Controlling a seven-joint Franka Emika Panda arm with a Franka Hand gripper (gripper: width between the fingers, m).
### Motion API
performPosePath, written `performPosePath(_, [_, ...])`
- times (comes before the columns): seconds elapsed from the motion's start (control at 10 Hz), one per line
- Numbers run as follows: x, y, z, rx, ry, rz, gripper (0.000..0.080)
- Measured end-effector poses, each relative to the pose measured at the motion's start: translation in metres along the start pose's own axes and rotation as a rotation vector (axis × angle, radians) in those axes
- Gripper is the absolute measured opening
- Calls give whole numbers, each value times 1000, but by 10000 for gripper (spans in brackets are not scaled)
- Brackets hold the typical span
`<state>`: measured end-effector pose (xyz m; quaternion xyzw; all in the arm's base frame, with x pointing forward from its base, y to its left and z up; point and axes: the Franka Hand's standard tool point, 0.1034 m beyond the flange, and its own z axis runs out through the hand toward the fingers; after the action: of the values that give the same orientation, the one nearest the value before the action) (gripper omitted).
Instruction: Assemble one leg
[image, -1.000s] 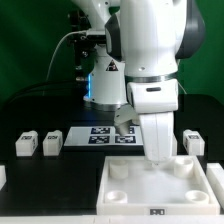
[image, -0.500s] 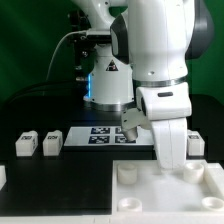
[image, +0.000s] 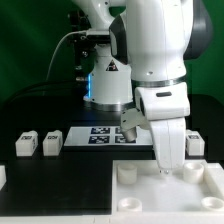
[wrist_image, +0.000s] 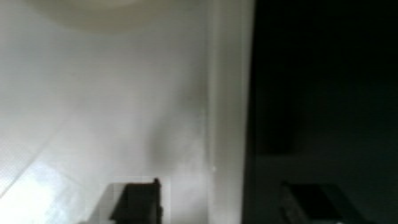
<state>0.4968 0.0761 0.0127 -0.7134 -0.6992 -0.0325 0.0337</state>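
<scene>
Right, nearest to me is the tray (image: 140, 196), cut off by the frame's lower edge, but I see all four round corner sockets. Off the tray toward the exterior view's left, the end of a white side wall is cropped to a sliver.

At the tray's far rim the pincer (image: 162, 176) points straight down. From outside I can make out the tips against the white plastic. The wrist view is blurred, but it shows the pincer (wrist_image: 222, 203) with its dark fingers (wrist_image: 135, 200) set wide. One is over the tray (wrist_image: 107, 100), the other over the black counter (wrist_image: 329, 80), and the rim runs between them with nothing gripped.

Beyond the tray, toward the exterior view's left, a first leg (image: 25, 145) and a second leg (image: 52, 142) lie on their sides just beside each other on the counter (image: 60, 178). They are small white blocks with black-and-white square tags facing me. A third leg (image: 195, 143) lies past the tray's far corner on the exterior view's right, half hidden by the arm (image: 160, 60). The marker board (image: 75, 137) lies flat behind the tray, partly covered by the arm.

Since a second ago the tray and arm have shifted toward the exterior view's right. Over the last half second the pincer has begun to open.
</scene>
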Motion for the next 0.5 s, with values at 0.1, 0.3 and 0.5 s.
performPosePath(0.1, [0,0,0,0,0,0,427])
performPosePath(0.3, [0,0,0,0,0,1,634])
performPosePath(0.5, [0,0,0,0,0,1,645])
